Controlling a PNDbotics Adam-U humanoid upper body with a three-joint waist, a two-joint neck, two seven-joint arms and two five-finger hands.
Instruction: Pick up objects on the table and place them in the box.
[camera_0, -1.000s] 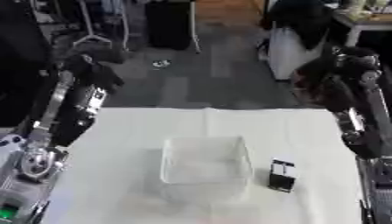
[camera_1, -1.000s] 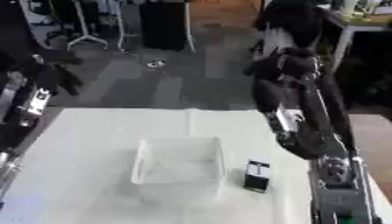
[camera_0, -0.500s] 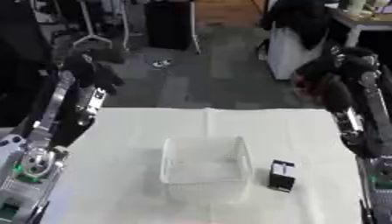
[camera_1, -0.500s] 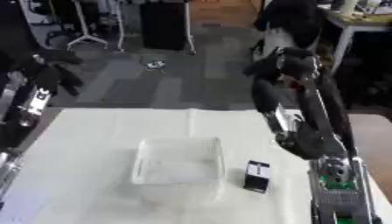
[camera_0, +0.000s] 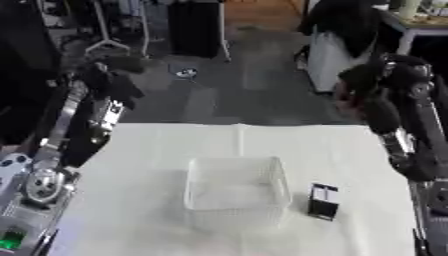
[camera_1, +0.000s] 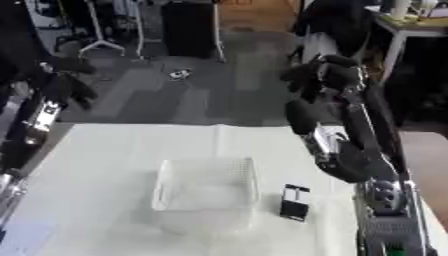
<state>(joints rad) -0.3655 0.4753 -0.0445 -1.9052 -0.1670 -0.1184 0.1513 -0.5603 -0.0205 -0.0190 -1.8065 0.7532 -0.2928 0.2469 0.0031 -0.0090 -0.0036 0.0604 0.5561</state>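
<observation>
A small black, upright rectangular object (camera_0: 323, 201) with a pale panel near its top stands on the white cloth-covered table (camera_0: 157, 150), toward the right edge and just beside the box. The box (camera_0: 234, 192) is clear, thin-walled plastic, squarish and open-topped, sitting near the middle of the surface. Both arms are raised beyond the far edge. The left hand (camera_0: 112, 75) and the right hand (camera_1: 317, 75) are dark blurs; whether their fingers are spread or curled cannot be told.
</observation>
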